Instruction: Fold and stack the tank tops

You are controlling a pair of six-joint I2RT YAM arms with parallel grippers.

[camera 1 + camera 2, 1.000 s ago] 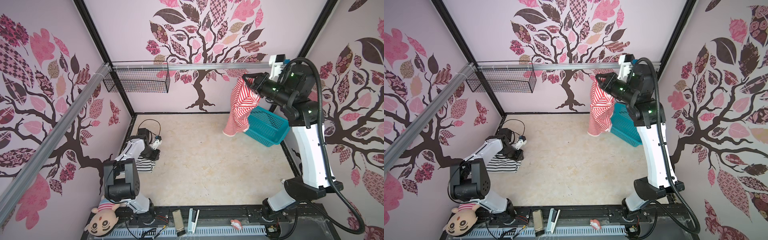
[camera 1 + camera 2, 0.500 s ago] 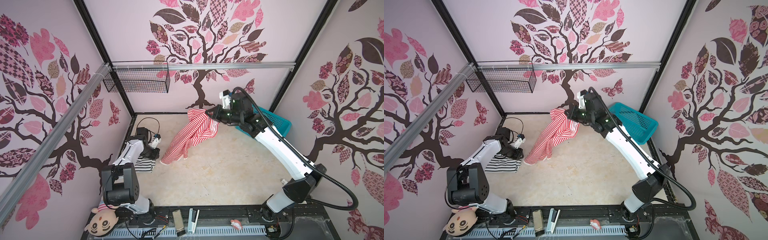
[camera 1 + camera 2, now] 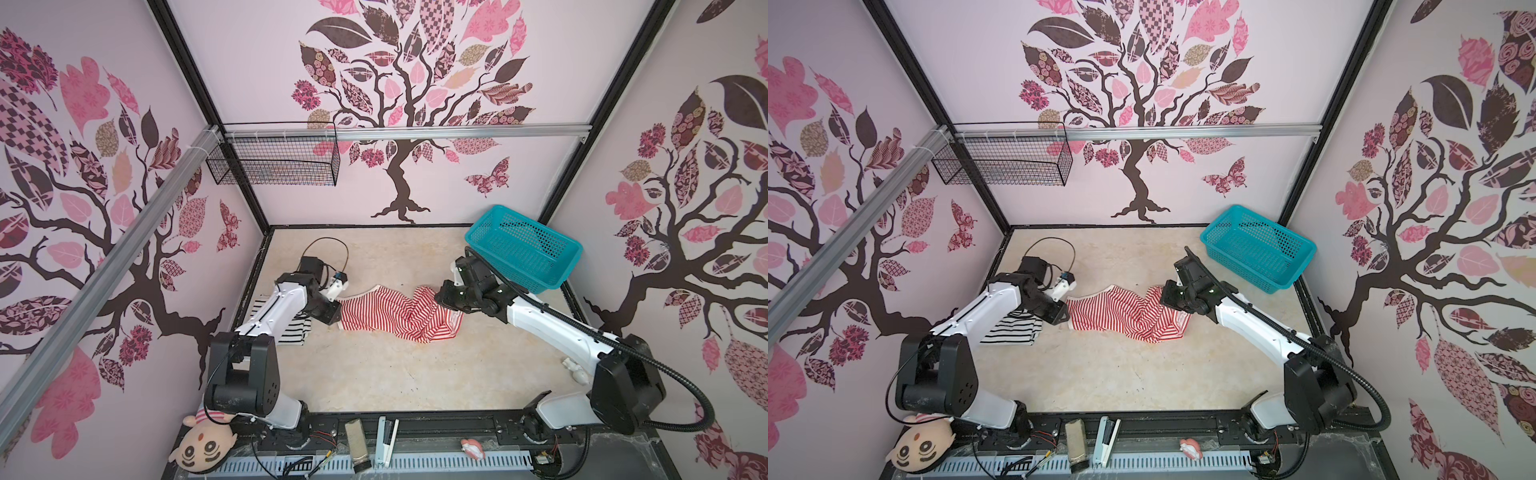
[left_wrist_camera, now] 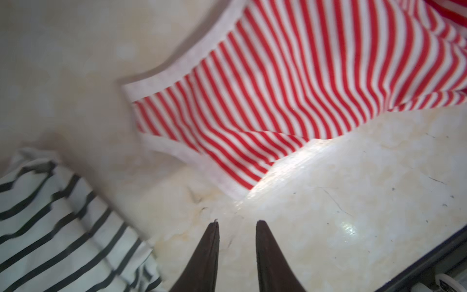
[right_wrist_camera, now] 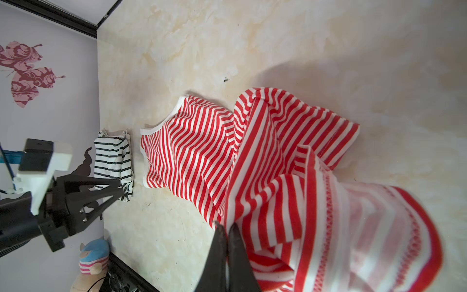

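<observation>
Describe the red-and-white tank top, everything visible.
The red-and-white tank top is a soft knit with thin stripes and pale trim at the neck and armholes. It lies on the table, unfolded: the trimmed end flat toward the left arm, the other end bunched and lifted, where the right gripper has its jaws shut on a fold by the hem. It lies beside the folded black-and-white top, not touching. The left gripper, jaws apart, is near the trim, off it.

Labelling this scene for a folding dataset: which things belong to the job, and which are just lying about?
Belongs to the job:
red-and-white tank top
black-and-white tank top

Just lying about:
teal basket
wire basket
plush doll
</observation>
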